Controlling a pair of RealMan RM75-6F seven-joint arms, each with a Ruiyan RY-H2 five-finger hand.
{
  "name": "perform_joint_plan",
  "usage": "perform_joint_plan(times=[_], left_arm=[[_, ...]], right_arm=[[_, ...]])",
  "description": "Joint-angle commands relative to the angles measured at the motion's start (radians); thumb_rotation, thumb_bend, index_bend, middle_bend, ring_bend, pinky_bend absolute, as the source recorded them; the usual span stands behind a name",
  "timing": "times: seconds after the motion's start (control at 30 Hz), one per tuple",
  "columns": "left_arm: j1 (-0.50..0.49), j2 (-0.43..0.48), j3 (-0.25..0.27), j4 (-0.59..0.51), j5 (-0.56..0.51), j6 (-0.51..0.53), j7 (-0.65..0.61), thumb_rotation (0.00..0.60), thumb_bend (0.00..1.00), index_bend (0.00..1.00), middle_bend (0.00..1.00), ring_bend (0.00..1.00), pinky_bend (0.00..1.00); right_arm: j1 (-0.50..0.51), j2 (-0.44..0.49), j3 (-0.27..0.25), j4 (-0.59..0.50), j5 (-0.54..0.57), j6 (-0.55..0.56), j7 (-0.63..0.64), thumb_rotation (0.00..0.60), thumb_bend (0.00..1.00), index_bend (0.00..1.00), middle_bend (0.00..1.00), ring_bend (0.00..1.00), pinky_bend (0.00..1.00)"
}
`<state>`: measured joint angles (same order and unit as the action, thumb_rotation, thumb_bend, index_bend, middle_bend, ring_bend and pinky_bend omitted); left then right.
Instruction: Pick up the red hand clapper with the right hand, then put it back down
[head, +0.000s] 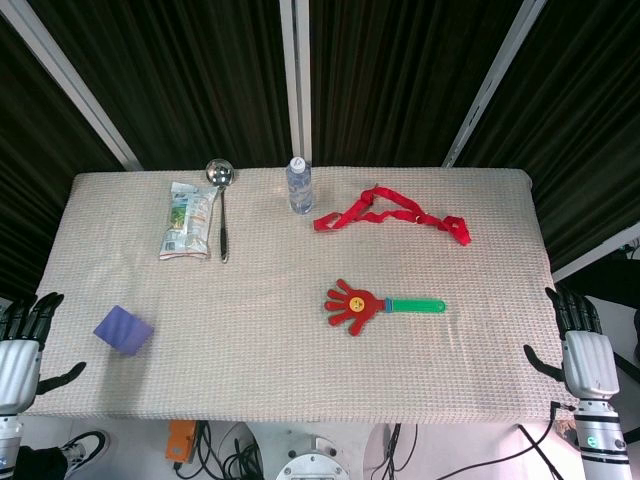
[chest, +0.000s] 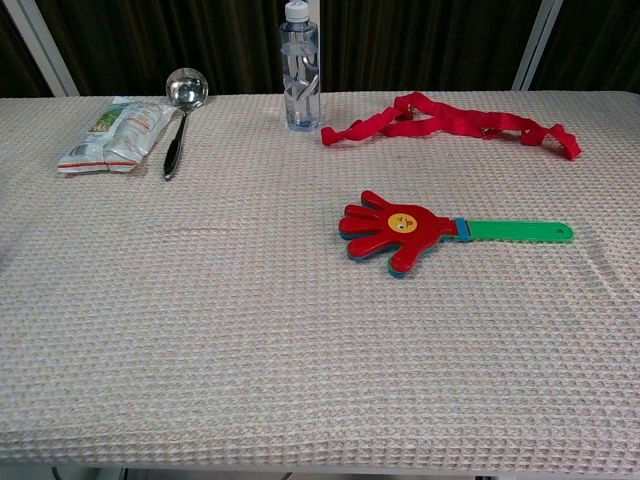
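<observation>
The red hand clapper (head: 358, 305) lies flat on the table right of centre, its green handle (head: 420, 306) pointing right; the chest view shows the clapper (chest: 392, 230) with its handle (chest: 520, 232) too. My right hand (head: 582, 352) hangs open at the table's right edge, well right of the handle and holding nothing. At the left edge my left hand (head: 22, 345) is open as well, fingers spread. Neither hand appears in the chest view.
A red strap (head: 395, 216) lies behind the clapper. A water bottle (head: 299, 186) stands at the back centre. A ladle (head: 221, 205) and a snack packet (head: 188, 221) lie back left. A purple block (head: 124, 330) sits near the left hand.
</observation>
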<state>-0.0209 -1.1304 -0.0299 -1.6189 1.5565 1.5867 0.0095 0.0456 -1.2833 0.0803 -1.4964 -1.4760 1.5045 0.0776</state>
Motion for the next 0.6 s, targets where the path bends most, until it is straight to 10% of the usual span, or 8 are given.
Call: perform_joint_plan(times=[0.03, 0.6], left_arm=[[0.000, 0.000, 0.000, -0.001, 0.000, 0.000, 0.000, 0.600, 0.09, 0.08, 0.07, 0.00, 0.04], [-0.006, -0.005, -0.005, 0.022, -0.014, -0.014, -0.027, 0.600, 0.09, 0.08, 0.07, 0.00, 0.04]], right_arm=[[0.000, 0.000, -0.001, 0.001, 0.000, -0.001, 0.000, 0.600, 0.17, 0.00, 0.00, 0.00, 0.00], [0.049, 0.001, 0.014, -0.035, 0.003, -0.060, -0.070, 0.600, 0.17, 0.00, 0.00, 0.00, 0.00]])
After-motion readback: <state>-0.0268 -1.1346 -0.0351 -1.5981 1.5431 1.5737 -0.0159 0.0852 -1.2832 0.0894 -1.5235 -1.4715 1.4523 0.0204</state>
